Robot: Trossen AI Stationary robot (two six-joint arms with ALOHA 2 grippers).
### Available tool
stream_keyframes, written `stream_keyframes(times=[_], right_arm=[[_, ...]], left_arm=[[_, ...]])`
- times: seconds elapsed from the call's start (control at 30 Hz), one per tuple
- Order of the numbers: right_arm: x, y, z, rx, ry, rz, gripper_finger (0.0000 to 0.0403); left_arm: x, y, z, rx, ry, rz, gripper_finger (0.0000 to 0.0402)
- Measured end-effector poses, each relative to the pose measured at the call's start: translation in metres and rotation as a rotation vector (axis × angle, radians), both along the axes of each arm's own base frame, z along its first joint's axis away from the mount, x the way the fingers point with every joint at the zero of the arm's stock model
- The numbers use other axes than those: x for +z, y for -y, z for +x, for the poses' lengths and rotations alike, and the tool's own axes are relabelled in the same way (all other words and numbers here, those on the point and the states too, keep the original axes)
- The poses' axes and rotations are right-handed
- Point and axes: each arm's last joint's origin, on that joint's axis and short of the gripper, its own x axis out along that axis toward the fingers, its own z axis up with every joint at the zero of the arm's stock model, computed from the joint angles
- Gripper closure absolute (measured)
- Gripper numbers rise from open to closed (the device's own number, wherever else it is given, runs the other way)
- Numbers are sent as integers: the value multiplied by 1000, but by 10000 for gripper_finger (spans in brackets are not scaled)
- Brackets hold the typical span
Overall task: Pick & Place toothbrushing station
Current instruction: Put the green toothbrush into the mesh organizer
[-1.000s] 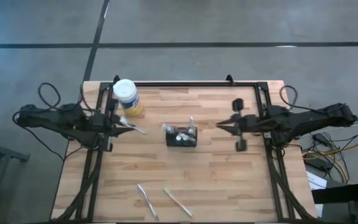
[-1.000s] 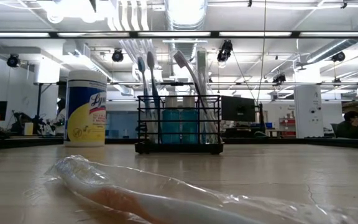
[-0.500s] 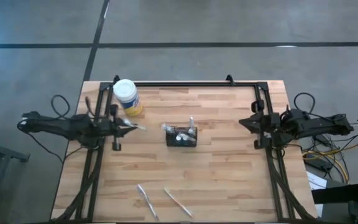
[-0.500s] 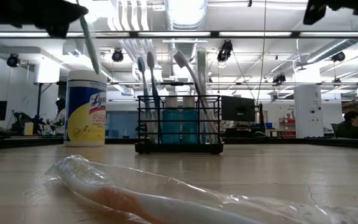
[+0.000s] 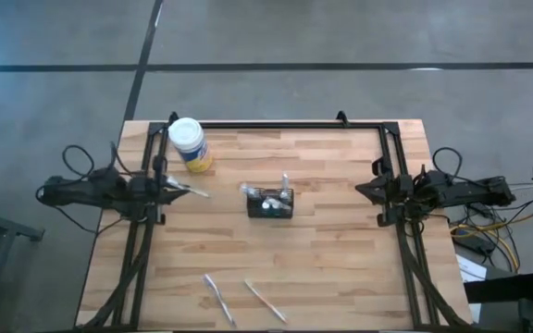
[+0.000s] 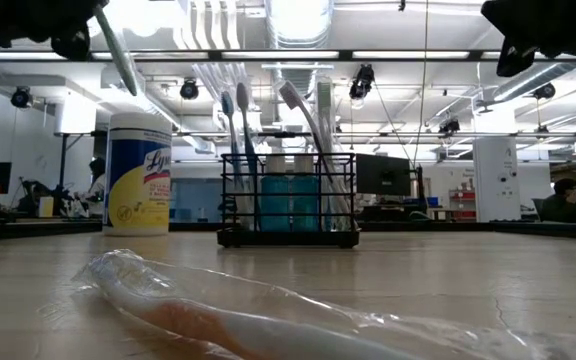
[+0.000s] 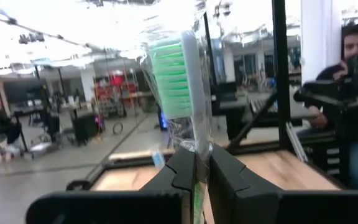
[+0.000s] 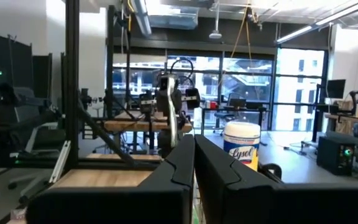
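Black wire-mesh caddy (image 5: 270, 203) mid-table on striped wood-plank table (image 5: 322, 250), slim pale toothbrushes standing upright inside. Left gripper (image 7: 202, 171) at left table edge, pinching green-bristled toothbrush (image 7: 178, 78) in crinkly clear wrap. Right gripper (image 8: 194, 155) at right edge, fingers pressed together, empty. Yellow white-lidded cylindrical jar (image 5: 189, 143) back-left of caddy. Two wrapped brushes (image 5: 218, 296) lying flat near front edge (glossy plastic).

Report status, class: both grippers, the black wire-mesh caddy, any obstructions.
Left gripper shut on wrapped green toothbrush, raised at table's left edge. Right gripper shut, empty, at right edge. Black wire-mesh caddy mid-table, brushes upright. Nothing blocking.
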Motion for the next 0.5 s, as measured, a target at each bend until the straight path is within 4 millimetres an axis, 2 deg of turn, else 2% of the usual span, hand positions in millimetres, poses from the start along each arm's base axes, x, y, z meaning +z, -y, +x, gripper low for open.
stream_keyframes(times=[0.1, 0.23, 0.5], right_arm=[[-4, 0, 0, -4, -1, -1, 394], [-11, 1, 1, -26, -16, 2, 394], [-26, 0, 4, -25, 4, 7, 394]], left_arm=[[0, 0, -2, 4, -2, 19, 381], [-13, 0, 0, 5, -59, 40, 381], [-17, 0, 2, -1, 44, -6, 381]])
